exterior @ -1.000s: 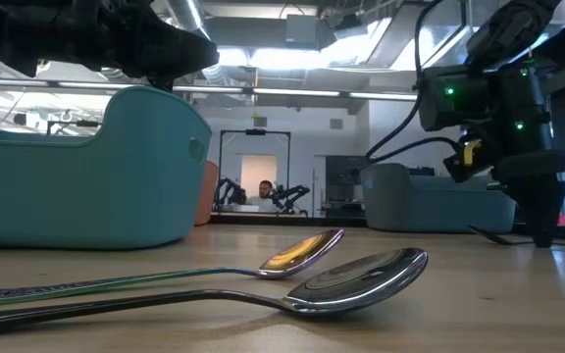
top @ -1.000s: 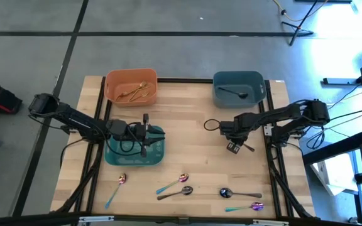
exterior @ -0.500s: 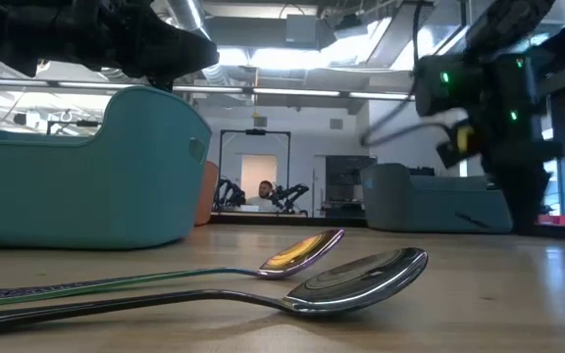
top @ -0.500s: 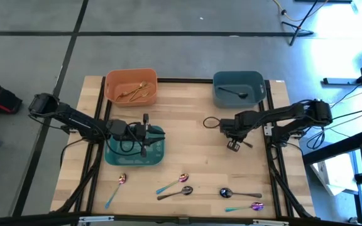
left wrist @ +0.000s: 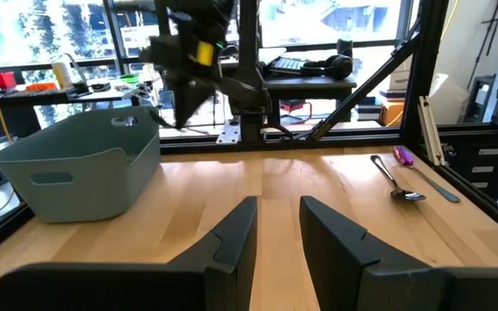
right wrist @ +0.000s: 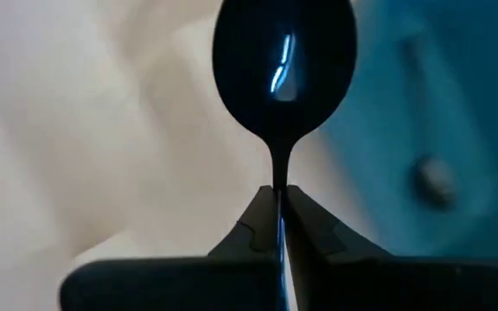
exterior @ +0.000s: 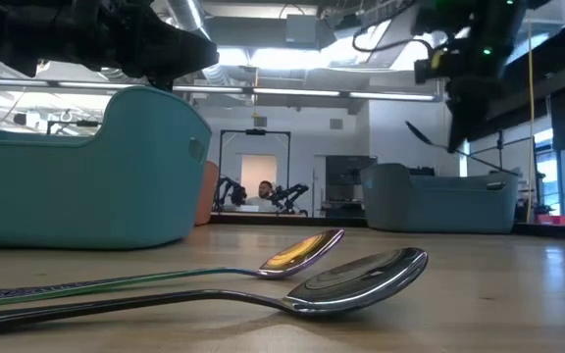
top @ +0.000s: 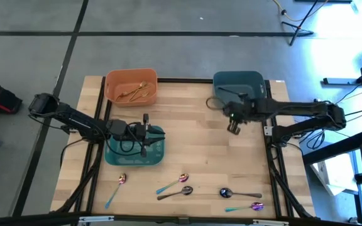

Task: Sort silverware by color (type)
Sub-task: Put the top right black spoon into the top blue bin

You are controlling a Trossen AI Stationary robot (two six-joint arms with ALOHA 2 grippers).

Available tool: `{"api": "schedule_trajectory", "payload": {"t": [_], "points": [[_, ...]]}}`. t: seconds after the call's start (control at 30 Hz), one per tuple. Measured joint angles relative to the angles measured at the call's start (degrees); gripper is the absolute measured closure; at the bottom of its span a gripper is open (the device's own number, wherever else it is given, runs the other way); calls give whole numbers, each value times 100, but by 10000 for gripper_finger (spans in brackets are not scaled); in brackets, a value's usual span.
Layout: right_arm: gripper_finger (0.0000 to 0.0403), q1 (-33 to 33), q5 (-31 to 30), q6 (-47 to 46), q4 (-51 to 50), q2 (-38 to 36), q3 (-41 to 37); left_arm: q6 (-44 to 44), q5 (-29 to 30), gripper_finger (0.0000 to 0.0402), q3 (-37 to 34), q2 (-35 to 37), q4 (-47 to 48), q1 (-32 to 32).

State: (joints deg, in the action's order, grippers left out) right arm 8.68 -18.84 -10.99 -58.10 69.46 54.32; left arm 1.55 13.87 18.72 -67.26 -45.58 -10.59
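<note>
black spoon (right wrist: 284, 65): hanging bowl-forward from the right jaws, pinched only at the thin neck of the handle; it is sitting near the slate-blue bin (top: 238, 88) at about 1 o'clock on the worktop (top: 187, 141).
right gripper (top: 233, 127): jaws clenched on the black spoon, hovering just beside the slate-blue bin's near rim.
risk, grip: the hold looks narrow, so the spoon may be pivoting or slipping out before reaching the bin.
risk, placement: letting go too early could be dropping it on the wood or bouncing it off the rim.
left gripper (left wrist: 275, 226): jaws parted and carrying nothing, waiting over the teal bin (top: 136, 150) at 9 o'clock.
remaining silverware: five pieces, among them a purple spoon (top: 180, 180), lying along 6 o'clock; gold pieces are resting in the orange bin (top: 131, 86) at 11 o'clock.
</note>
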Motion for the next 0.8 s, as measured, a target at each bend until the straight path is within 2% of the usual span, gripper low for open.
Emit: {"api": "schedule_trajectory", "payload": {"t": [0.13, 0.3, 0.53, 0.8], "points": [[402, 613, -515, 768, 232, -51, 201, -3, 0, 316, 0, 0, 1, 0], [402, 1586, -558, 1760, 855, -1, 208, -1, 4, 316, 0, 0, 1, -35], [402, 2866, 131, 2391, 1627, 298, 211, 3, 0, 316, 0, 0, -33, -74], [402, 3540, 710, 2782, 2036, 935, 211, 5, 2, 316, 0, 0, -37, -74]]}}
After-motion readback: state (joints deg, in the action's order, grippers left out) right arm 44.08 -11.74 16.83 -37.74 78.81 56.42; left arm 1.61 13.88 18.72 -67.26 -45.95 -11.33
